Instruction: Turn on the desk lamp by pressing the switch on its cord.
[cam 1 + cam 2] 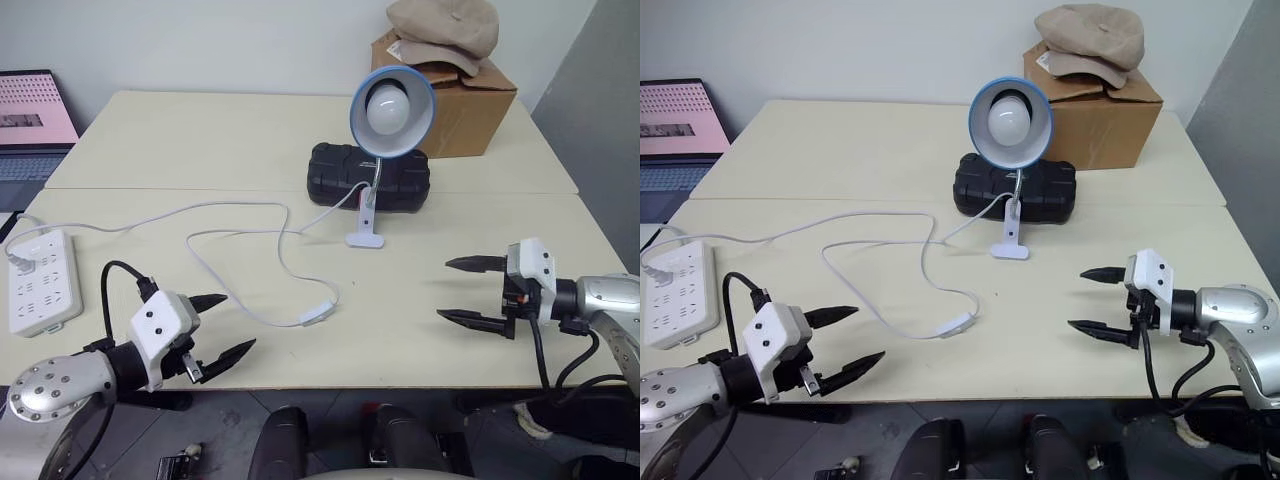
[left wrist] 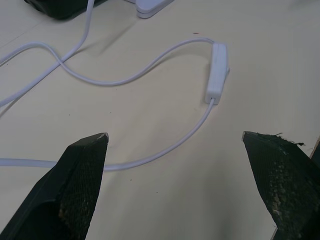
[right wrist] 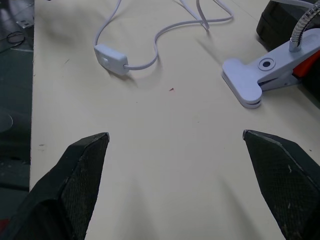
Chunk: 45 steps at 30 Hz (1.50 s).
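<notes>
The desk lamp [image 1: 391, 110], blue-rimmed with a white bulb, stands unlit mid-table on a silver gooseneck and a white clip base [image 1: 365, 232]. Its thin white cord [image 1: 232, 238] loops across the cream table to the small white switch [image 1: 316, 314], which lies flat near the front edge; the switch [image 2: 217, 73] also shows in the left wrist view, and the switch [image 3: 111, 59] in the right wrist view. My left gripper [image 1: 222, 327] hovers open at the front left, a short way left of the switch. My right gripper [image 1: 470, 290] hovers open at the front right, pointing toward the switch. Both hold nothing.
A white power strip [image 1: 40, 281] lies at the table's left edge. A black case [image 1: 368, 175] sits behind the lamp, and a cardboard box [image 1: 460, 95] with a beige cap on top stands at the back right. A laptop [image 1: 35, 120] sits at far left.
</notes>
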Each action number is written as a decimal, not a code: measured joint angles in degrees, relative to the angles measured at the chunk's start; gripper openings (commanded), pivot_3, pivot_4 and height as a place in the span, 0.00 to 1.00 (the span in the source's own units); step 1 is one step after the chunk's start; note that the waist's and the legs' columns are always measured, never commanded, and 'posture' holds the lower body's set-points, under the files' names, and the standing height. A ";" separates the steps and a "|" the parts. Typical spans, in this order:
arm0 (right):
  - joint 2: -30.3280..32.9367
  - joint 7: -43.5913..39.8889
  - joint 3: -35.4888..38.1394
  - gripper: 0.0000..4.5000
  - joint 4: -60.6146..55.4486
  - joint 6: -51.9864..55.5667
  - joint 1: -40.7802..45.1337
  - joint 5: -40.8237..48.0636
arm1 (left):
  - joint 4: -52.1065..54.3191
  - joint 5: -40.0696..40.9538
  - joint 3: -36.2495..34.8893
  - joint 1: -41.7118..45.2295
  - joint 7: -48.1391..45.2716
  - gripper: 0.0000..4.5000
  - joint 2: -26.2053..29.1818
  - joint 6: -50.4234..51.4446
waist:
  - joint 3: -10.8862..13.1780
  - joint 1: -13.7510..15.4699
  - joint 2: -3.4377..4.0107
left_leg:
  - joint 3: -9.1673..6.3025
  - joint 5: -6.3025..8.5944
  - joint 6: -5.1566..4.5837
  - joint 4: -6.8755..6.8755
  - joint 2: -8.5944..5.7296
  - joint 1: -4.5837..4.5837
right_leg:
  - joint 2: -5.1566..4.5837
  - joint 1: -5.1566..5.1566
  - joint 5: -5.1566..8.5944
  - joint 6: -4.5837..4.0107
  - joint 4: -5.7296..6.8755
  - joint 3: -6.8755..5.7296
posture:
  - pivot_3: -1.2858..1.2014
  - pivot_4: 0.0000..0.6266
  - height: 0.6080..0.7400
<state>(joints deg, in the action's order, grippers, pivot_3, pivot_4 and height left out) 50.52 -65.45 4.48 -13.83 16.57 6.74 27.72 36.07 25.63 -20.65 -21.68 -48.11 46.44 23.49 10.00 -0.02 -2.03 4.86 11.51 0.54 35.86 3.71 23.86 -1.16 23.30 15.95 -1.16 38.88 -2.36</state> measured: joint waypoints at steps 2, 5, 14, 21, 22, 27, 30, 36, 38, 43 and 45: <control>-0.06 -0.06 -0.03 1.00 0.22 -0.13 0.00 -0.08 | 0.00 -0.04 0.00 0.00 0.03 0.99 -0.16 -0.05 | 0.00 0.00 0.00 | 0.00 0.00 0.00 0.00 0.00 0.00 | 0.00 0.00 0.00 0.00 0.00 0.00 | 0.52 0.24 1.00; -0.61 -0.45 -0.25 1.00 0.37 -1.13 0.02 -0.60 | 0.03 -1.11 0.23 0.16 1.33 0.99 -0.64 -0.09 | 0.00 0.00 0.00 | -0.01 0.00 0.00 -0.01 0.00 0.00 | 0.00 0.00 -0.01 0.01 0.00 -0.01 | 0.52 0.24 1.00; -1.24 -0.69 -1.28 1.00 0.68 -1.24 1.74 -1.70 | -0.32 -4.39 4.58 0.80 -0.19 0.99 0.13 -1.16 | 0.00 0.01 0.00 | -0.01 0.00 0.00 -0.01 0.01 0.01 | 0.00 0.00 -0.01 0.01 0.00 -0.01 | 0.52 0.24 1.00; -1.47 -0.53 -1.43 1.00 0.64 -0.93 3.09 -1.85 | -1.47 -5.08 7.78 1.94 -5.11 0.99 1.37 -4.82 | 0.01 0.09 0.03 | -0.03 0.00 0.00 -0.01 -0.01 0.00 | 0.00 -0.01 0.01 -0.02 0.01 -0.04 | 0.52 0.24 1.00; -1.53 -0.41 -1.57 1.00 0.49 -0.76 3.12 -1.88 | -2.26 -6.75 9.71 3.09 -5.25 0.99 1.48 -6.03 | 0.01 0.13 0.03 | -0.03 0.00 0.00 0.00 -0.01 -0.01 | 0.00 -0.02 0.01 -0.02 0.01 -0.03 | 0.52 0.24 1.00; -1.84 1.15 -2.84 1.00 -2.13 1.87 3.05 -1.81 | -9.91 -13.14 18.22 10.22 -4.01 0.99 -1.22 -11.52 | 0.03 0.28 0.01 | -0.03 0.00 0.00 0.01 0.00 0.01 | 0.00 -0.02 -0.09 0.14 0.01 -0.02 | 0.52 0.24 1.00; -1.55 2.00 -2.82 1.00 -3.80 4.29 2.62 -1.69 | -13.88 -14.78 20.26 13.93 -3.70 0.99 -2.69 -13.08 | 0.04 0.30 0.02 | -0.02 0.00 0.00 -0.01 -0.01 0.03 | -0.01 -0.01 -0.10 0.17 0.01 -0.04 | 0.52 0.24 1.00; -1.51 3.55 -2.64 1.00 -7.07 7.57 1.94 -1.18 | -19.19 -15.33 24.56 19.81 -4.37 0.99 -5.27 -13.63 | 0.04 0.27 0.02 | -0.02 0.00 -0.01 0.00 0.00 0.05 | 0.00 -0.01 -0.11 0.19 0.01 -0.05 | 0.52 0.24 1.00; -1.49 4.08 -2.49 1.00 -8.21 8.25 1.62 -1.09 | -20.04 -15.31 25.87 20.95 -5.00 0.99 -5.40 -13.18 | 0.04 0.26 0.02 | -0.02 0.00 -0.01 0.00 0.00 0.04 | 0.00 -0.01 -0.11 0.20 0.02 -0.06 | 0.52 0.24 1.00; -1.30 4.66 -2.06 1.00 -10.37 10.06 0.84 -0.43 | -21.10 -15.58 27.73 22.61 -5.90 0.99 -5.41 -12.57 | 0.04 0.20 0.02 | -0.03 0.00 -0.01 0.01 0.00 0.04 | 0.00 -0.01 -0.12 0.22 0.03 -0.06 | 0.52 0.24 1.00; -1.20 4.88 -1.75 1.00 -10.90 10.56 0.80 0.05 | -21.58 -16.05 28.37 23.20 -6.02 0.88 -5.53 -12.69 | 0.04 0.20 0.02 | -0.03 -0.01 -0.01 0.02 -0.01 0.04 | 0.00 -0.02 -0.12 0.22 0.03 -0.06 | 0.52 0.24 1.00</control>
<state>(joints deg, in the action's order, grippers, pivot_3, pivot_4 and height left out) 49.32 -60.57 2.73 -24.74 27.13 7.54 27.77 14.48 9.58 7.73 1.51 -54.13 40.91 10.79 10.04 0.18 -2.01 4.83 11.50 0.53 35.88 3.70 23.90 -1.16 23.28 15.82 -0.93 38.91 -2.42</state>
